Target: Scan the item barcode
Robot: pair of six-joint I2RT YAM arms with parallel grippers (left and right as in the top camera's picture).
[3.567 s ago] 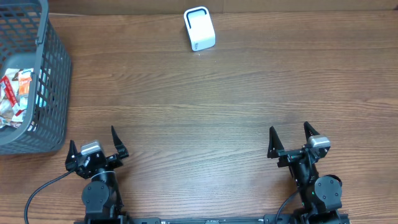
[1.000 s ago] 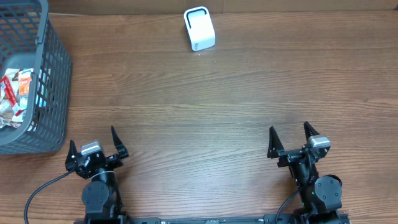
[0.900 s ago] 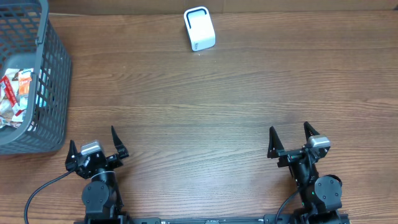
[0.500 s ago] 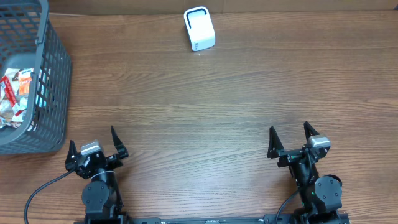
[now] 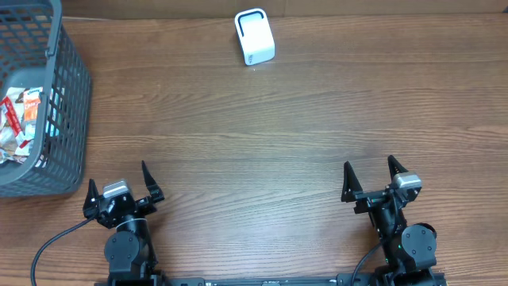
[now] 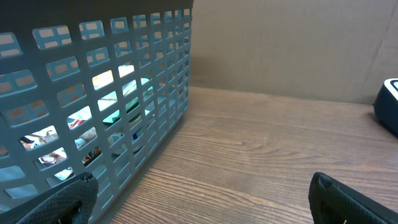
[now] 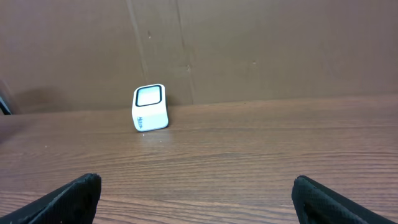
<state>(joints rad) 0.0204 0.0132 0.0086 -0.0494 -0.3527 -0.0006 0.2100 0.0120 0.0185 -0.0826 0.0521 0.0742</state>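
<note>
Wood worktop [image 5: 262, 135]: one grey basket [image 5: 75, 103] at 9 o'clock, cropped, its packets [image 5: 20, 127] half-hidden, uncountable; one white scanner [image 5: 255, 36] at 12. Both the left claw [image 5: 119, 176] and right claw [image 5: 369, 164] spread wide.

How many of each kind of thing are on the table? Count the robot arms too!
grey basket: 1
white scanner: 1
robot arms: 2, the left arm and the right arm
snack packets inside the basket: several, too jumbled to count
Total: 4, leaving out the packets
</note>
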